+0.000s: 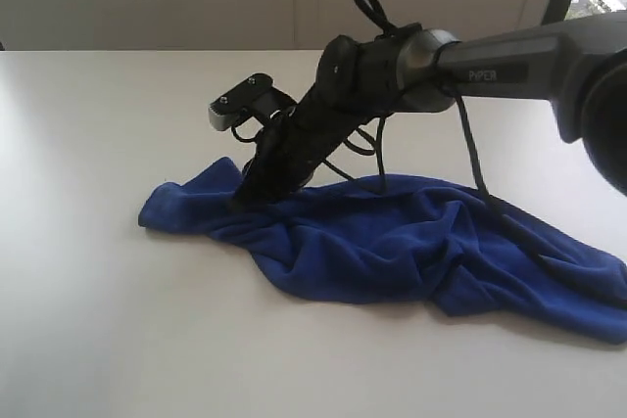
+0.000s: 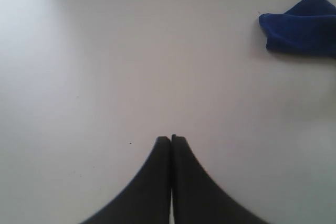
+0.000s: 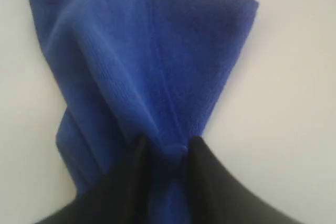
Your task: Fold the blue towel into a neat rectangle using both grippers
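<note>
Tabletop (image 1: 98,320): white and plain, it carries everything here. It reaches back to a pale wall.
Blue towel (image 1: 392,242): it lies crumpled on the tabletop, not flat. It makes a long wrinkled heap from a little left of the middle to the right edge of the exterior view. Its left end is a rounded corner that rests on the tabletop. Just beside this end the cloth rises into a small peak.
Right arm (image 1: 509,66): dark grey and black, it comes in from the right and passes above the towel. It then bends down steeply across the middle, toward the left part of the towel.
Cable (image 1: 470,144): black and thin, it hangs from the right arm down onto the cloth.
Right gripper (image 3: 169,144): it points down into the towel near the left end. Its two black fingers (image 3: 202,171) stand a little apart, and a ridge of the blue cloth is squeezed between them. The folds run together at this place, so it is gripping the towel.
Left gripper (image 2: 171,139): closed, the two fingers press flat against each other with nothing between them. It hangs over bare tabletop, well apart from the towel. Only one blue corner shows at the border of its wrist view.
</note>
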Motion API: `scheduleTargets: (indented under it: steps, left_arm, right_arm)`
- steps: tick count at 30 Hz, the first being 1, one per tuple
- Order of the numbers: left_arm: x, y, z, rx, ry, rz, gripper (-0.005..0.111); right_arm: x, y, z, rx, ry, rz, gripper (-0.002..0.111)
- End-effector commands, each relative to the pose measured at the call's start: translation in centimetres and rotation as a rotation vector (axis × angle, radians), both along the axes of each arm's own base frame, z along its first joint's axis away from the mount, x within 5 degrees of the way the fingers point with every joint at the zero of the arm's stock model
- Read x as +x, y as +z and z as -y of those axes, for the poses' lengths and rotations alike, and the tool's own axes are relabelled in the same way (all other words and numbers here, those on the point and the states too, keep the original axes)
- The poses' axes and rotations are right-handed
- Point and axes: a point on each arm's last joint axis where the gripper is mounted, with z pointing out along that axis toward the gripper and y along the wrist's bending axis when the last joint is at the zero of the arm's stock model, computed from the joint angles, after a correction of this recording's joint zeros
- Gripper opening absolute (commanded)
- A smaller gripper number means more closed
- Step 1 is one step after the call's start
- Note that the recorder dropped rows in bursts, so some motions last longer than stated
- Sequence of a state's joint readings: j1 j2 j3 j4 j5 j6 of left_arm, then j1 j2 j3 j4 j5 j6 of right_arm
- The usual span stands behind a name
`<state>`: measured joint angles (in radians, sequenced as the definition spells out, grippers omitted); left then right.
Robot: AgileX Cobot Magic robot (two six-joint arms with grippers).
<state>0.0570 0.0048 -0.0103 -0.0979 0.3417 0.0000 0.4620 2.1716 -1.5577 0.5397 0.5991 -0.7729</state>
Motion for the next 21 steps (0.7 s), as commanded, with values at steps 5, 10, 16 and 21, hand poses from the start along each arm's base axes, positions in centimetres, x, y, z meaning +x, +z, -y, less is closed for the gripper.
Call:
scheduleTargets:
  steps: [5,10,16,21]
  left_arm:
    - [-0.1,-0.5,0.0,-0.008,0.000,-0.023,0.000]
    - [-0.1,-0.5,0.0,-0.008,0.000,-0.023,0.000]
    - [-0.1,-0.5,0.0,-0.008,0.000,-0.023,0.000]
    - [-0.1,-0.5,0.0,-0.008,0.000,-0.023,0.000]
  right_arm:
    - [0.9,7.2,0.3,0.098,-0.090,0.307,0.000]
    - [1.4,10.3,1.5,0.171,-0.201,0.403,0.000]
    - [3.1,8.5,3.6,0.193,-0.335,0.350,0.000]
    - [5.2,6.1,6.1,0.218,-0.491,0.336,0.001]
